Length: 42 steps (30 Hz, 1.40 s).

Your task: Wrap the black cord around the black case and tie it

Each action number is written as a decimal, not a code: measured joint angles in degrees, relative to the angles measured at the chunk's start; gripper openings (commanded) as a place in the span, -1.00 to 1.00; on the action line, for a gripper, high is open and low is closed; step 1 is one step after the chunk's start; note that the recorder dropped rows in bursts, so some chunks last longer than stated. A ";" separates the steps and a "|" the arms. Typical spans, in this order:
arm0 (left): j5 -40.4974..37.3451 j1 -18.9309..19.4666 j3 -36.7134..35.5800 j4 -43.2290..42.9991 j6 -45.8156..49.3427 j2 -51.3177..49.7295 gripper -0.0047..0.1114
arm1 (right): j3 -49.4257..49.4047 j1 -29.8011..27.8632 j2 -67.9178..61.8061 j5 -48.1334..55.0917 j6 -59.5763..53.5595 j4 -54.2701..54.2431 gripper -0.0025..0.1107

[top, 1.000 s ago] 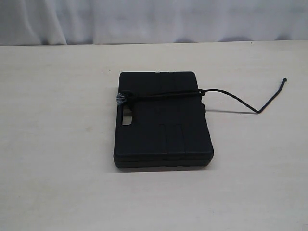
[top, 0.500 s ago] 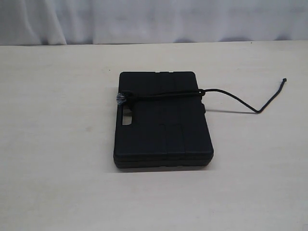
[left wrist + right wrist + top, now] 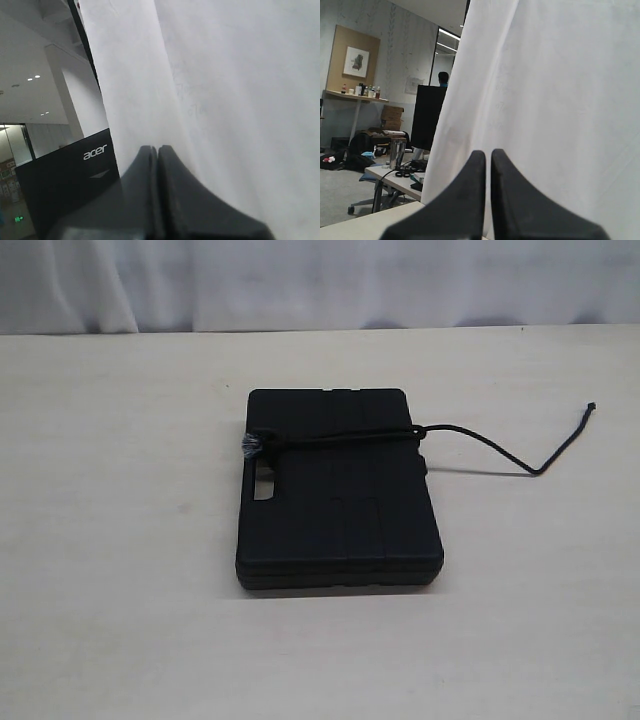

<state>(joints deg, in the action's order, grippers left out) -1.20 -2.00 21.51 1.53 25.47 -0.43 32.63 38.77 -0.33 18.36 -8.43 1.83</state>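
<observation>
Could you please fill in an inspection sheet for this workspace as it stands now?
Surface: pale wood table, bare apart from the job's things.
Job's things: black case lies flat mid-table. The cord crosses its lid near the far end, with a greyish knot at the case's left edge. The free tail trails off to the right.
Clutter: nothing seen.
Grippers: left gripper shut, right gripper shut. Both are empty and out of the exterior view.
Cables: nothing seen on the table.
Surroundings: white curtain behind the table, with a monitor and office space beyond it.
</observation>
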 measured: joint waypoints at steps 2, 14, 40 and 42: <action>0.00 0.00 0.00 -3.19 0.00 0.00 -0.92 | 0.00 0.00 0.00 0.00 0.00 0.00 -0.88; 2.90 0.00 -7.20 -8.25 0.00 0.00 -0.92 | 0.00 0.00 0.00 0.00 0.00 0.00 -0.88; -7.50 0.00 -21.32 -8.48 0.00 -0.10 -0.92 | 0.00 0.00 0.00 0.00 0.00 0.00 -0.88; -7.50 0.00 -21.32 -8.48 0.00 -0.10 -0.92 | 0.00 0.00 0.00 0.00 0.00 0.00 -0.88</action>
<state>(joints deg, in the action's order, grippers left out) -8.70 -2.00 0.19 -6.95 25.47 -0.54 32.63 38.77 -0.33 18.36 -8.43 1.83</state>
